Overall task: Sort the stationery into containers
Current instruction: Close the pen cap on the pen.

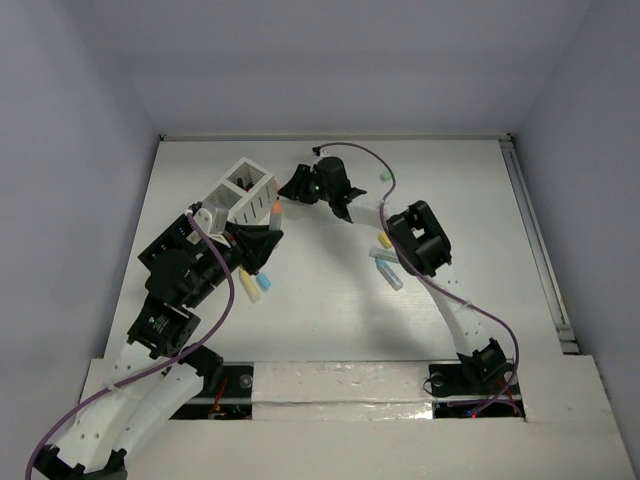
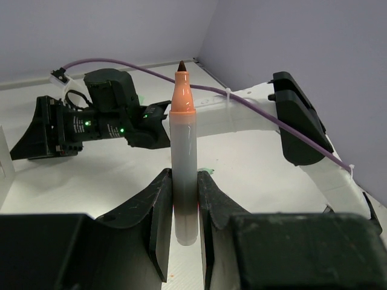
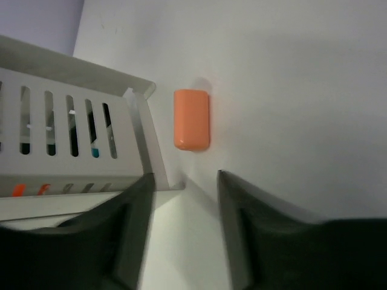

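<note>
The white container (image 3: 72, 133) stands close beside my right pincer (image 3: 184, 181), whose jaws are spread and hold nothing. My left pincer (image 2: 183, 181) pinches a white marker (image 2: 182, 139) upright, orange tip up. An orange block (image 3: 191, 119) lies just beside the container's corner, untouched.

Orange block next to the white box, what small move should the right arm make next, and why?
Probably ease the right gripper forward until its fingers straddle the orange block. In the right wrist view the block lies on the table just ahead of the open fingers, not yet between them, close beside a corner of the white box, so mind that wall.
</note>
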